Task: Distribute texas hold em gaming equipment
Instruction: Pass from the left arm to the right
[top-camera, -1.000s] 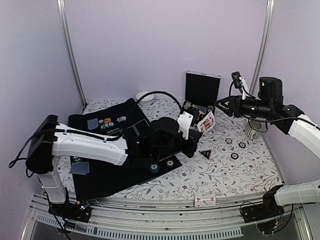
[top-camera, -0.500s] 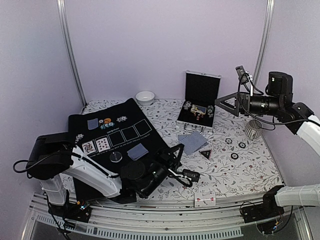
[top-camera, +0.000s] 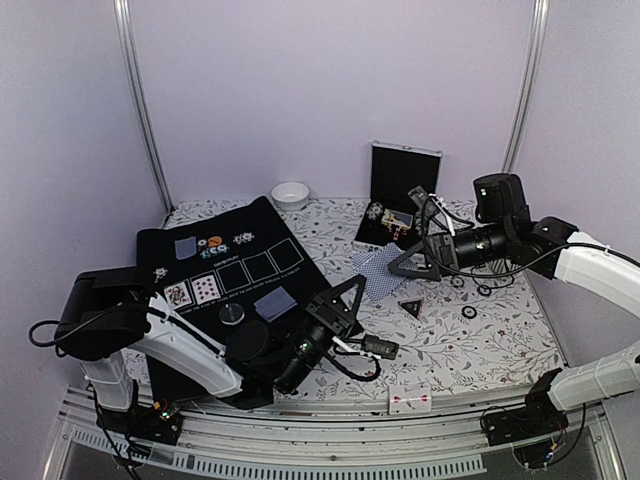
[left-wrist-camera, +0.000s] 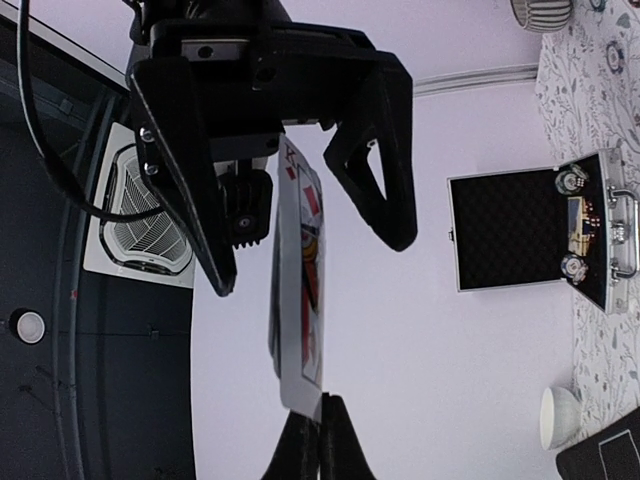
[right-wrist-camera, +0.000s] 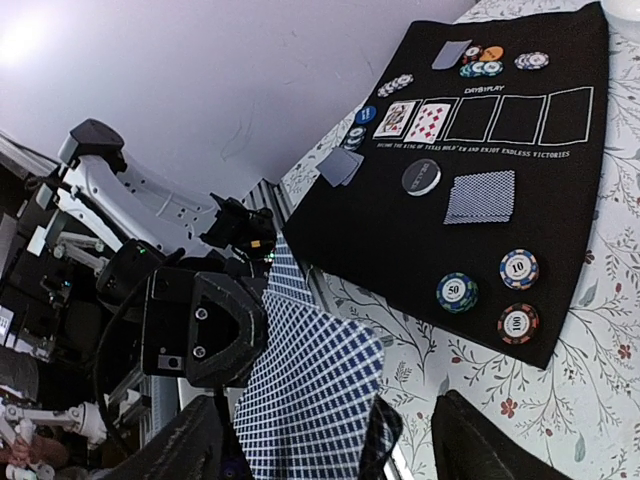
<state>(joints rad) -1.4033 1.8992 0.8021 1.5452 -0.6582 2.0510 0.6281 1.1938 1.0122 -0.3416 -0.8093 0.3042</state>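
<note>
While left arm (top-camera: 190, 345) overhangs mat (top-camera: 262, 226) beside cards (top-camera: 192, 291), bowl (top-camera: 290, 194), open case (top-camera: 404, 180) — behind.

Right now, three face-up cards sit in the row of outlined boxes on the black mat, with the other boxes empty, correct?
Not quite. Two face-up cards, not three, sit in the row of outlined boxes on the black mat, with the other boxes empty. The right wrist view shows it.

We see a matt black felt-like mat (top-camera: 262, 228), the flower-printed cloth of the tabletop (top-camera: 480, 350), smooth glossy cards (left-wrist-camera: 300, 320), a case (top-camera: 405, 180) edged in bright metal with dimpled black lining, and a glazed white bowl (top-camera: 290, 194).
</note>
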